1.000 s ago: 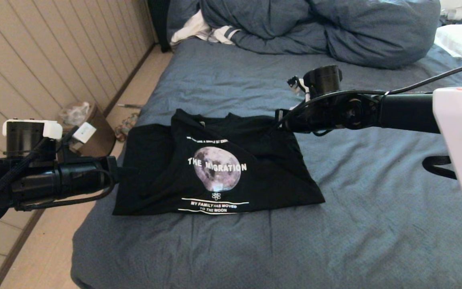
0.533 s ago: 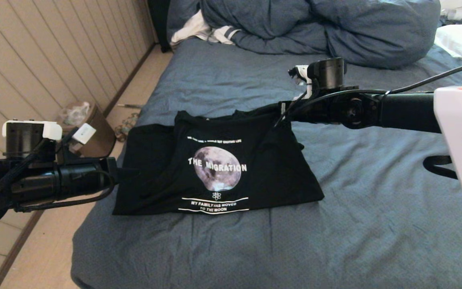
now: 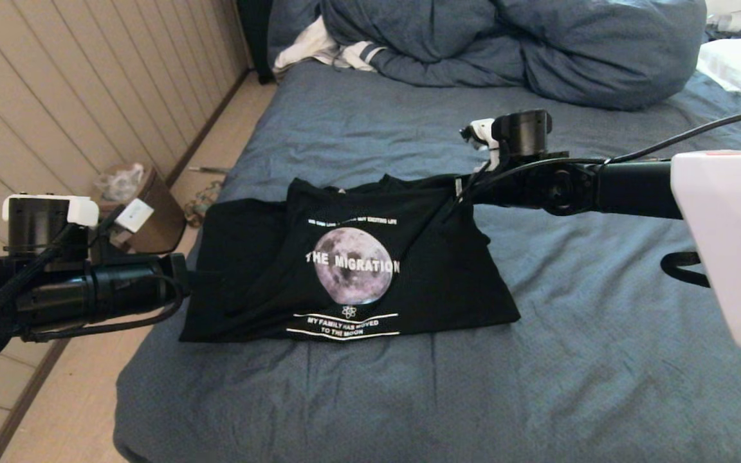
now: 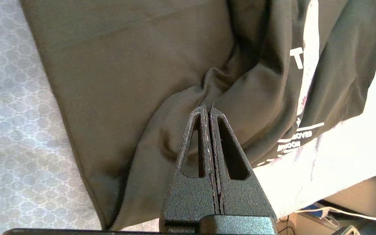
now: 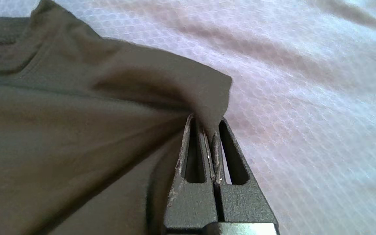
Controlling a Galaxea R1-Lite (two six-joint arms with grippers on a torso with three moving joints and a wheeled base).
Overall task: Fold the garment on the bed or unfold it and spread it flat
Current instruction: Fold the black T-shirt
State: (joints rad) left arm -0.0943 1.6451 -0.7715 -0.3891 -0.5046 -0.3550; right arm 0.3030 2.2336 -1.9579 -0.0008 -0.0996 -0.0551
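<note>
So, standing beside the bed (image 3: 576, 360), I see the garment (image 3: 345, 270) lying near its left edge, print side up, with the moon and the white lettering readable from the foot of the bed. It is partly folded, and its long axis runs across the bed, from nine o'clock to three o'clock as the head camera sees it. The right gripper (image 5: 212, 130) has its jaws pressed together on a corner of black cloth at the far right of the shirt, about two o'clock from the moon, and this corner is lifted a little off the sheet, so the fabric slopes down from it toward the print. The left gripper (image 4: 209, 112) is at the opposite side, about nine o'clock from the moon, also with jaws together; its tips sit in a fold of the black cloth, and I judge it pinches that fold (the head view hides the tips behind the arm, so I lean on the wrist picture). The relation that matters is this: the shirt lies between the two pincers, each at one end of the long axis, the bulk of cloth at eight o'clock from the right one. To open the shirt, I think the right hand must pull toward three o'clock.
</note>
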